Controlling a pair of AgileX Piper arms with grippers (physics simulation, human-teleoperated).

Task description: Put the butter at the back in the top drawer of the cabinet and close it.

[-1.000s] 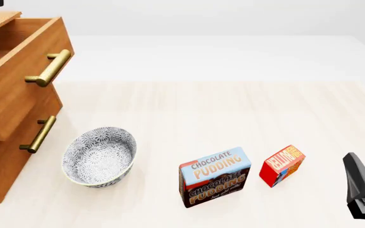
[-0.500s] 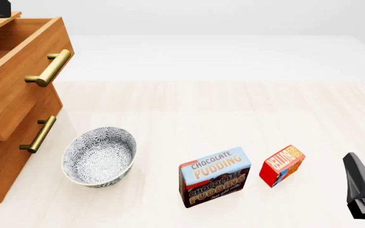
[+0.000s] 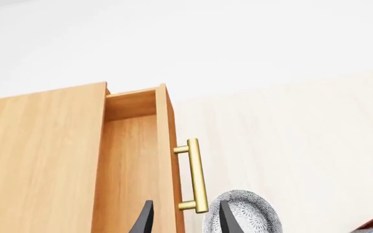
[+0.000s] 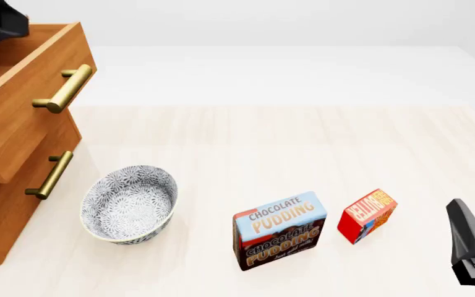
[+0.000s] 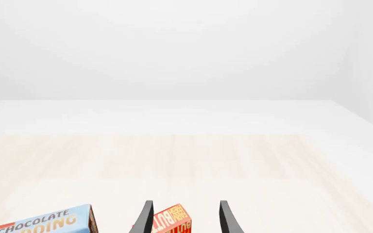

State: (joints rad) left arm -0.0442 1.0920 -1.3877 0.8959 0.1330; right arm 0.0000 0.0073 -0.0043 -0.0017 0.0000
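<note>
Small red-orange butter box (image 4: pixel 367 216) upright on edge, long axis slanting back-right; light-brown wooden top drawer (image 4: pixel 25 93) pulled out, inside bare where visible; patterned grey bowl (image 4: pixel 129 203) empty; both arms' jaws released.

The pudding box (image 4: pixel 279 230) reads "CHOCOLATE PUDDING" in white and orange-yellow on its blue top band and again in larger letters on the brown front below. The butter (image 4: pixel 368 215) carries slanted white lettering, too small to read fully.

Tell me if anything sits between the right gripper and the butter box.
Nothing visible does. The right gripper is open and empty, and the butter shows between its fingers with bare table around it. The Chocolate Pudding box stands to the butter's left, clear of that path.
</note>
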